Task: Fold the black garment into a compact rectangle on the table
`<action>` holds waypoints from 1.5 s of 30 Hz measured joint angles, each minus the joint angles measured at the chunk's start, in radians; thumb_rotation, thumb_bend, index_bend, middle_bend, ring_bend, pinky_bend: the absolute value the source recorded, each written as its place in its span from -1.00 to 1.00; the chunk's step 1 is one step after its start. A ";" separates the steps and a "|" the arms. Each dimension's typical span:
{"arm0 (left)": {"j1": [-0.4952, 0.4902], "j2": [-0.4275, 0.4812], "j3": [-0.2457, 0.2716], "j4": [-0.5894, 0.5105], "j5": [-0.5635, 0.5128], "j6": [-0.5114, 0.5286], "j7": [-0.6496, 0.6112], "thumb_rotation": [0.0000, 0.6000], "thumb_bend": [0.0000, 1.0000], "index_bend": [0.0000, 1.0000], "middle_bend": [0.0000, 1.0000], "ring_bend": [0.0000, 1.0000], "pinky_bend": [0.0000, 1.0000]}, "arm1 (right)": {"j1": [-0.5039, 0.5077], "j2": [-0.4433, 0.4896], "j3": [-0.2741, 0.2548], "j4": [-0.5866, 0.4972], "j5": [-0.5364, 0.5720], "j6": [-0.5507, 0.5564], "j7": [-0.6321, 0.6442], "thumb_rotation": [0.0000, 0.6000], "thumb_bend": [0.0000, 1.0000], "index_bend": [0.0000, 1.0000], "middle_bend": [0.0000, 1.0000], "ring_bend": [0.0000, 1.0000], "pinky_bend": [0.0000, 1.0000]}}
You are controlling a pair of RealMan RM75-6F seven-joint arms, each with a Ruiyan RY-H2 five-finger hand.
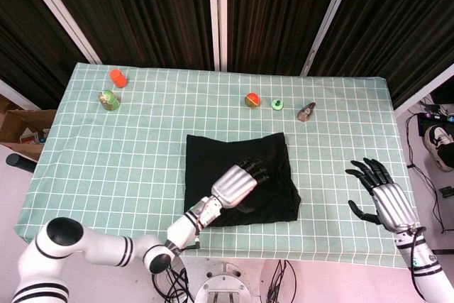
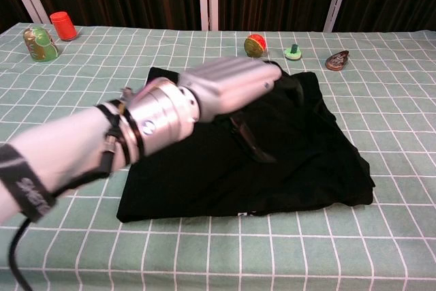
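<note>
The black garment (image 1: pixel 273 154) lies on the green checked table (image 1: pixel 128 154) as a rough rectangle, with a bunched edge at its right front corner (image 2: pixel 354 182). My left hand (image 1: pixel 237 181) is over the garment's middle with its fingers stretched out and nothing held. In the chest view, the left hand (image 2: pixel 225 90) points right over the cloth (image 2: pixel 300 161) with the thumb hanging down. My right hand (image 1: pixel 379 196) hovers with its fingers spread over the table's right side, well clear of the garment. The chest view does not show it.
Along the far side stand a red cup (image 1: pixel 117 76), a green can (image 1: pixel 108 99), a red-green ball (image 1: pixel 251 99), a small green piece (image 1: pixel 277 104) and a brown object (image 1: pixel 307 111). A cardboard box (image 1: pixel 18 129) sits off the left edge.
</note>
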 measured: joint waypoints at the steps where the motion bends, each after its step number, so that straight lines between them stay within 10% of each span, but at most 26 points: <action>1: 0.020 0.034 0.008 -0.023 0.011 0.020 -0.005 0.71 -0.78 -0.49 -0.62 -0.86 -0.72 | 0.021 0.001 0.001 -0.010 -0.010 -0.024 -0.007 1.00 -0.24 -0.54 -0.72 -1.00 -0.95; 9: 0.175 0.259 0.119 -0.050 0.046 0.079 -0.041 0.94 -0.78 -0.47 -0.62 -0.86 -0.72 | 0.148 -0.019 -0.020 -0.053 -0.066 -0.209 -0.030 1.00 0.09 -0.54 -0.71 -1.00 -0.95; 25: 0.278 0.285 0.173 -0.038 0.176 0.107 -0.098 1.00 -0.77 -0.45 -0.62 -0.86 -0.72 | 0.259 -0.120 -0.144 -0.029 -0.074 -0.429 -0.134 1.00 0.20 -0.54 -0.68 -1.00 -0.95; 35: 0.291 0.277 0.159 0.046 0.213 0.100 -0.124 1.00 -0.76 -0.42 -0.62 -0.86 -0.72 | 0.225 -0.133 -0.173 0.015 -0.062 -0.363 -0.125 1.00 0.05 -0.54 -0.71 -1.00 -0.95; 45: 0.309 0.198 0.208 0.282 0.433 0.187 -0.263 1.00 -0.76 -0.41 -0.61 -0.86 -0.71 | 0.147 -0.014 -0.127 -0.031 -0.082 -0.046 -0.087 1.00 0.01 -0.54 -0.71 -1.00 -0.95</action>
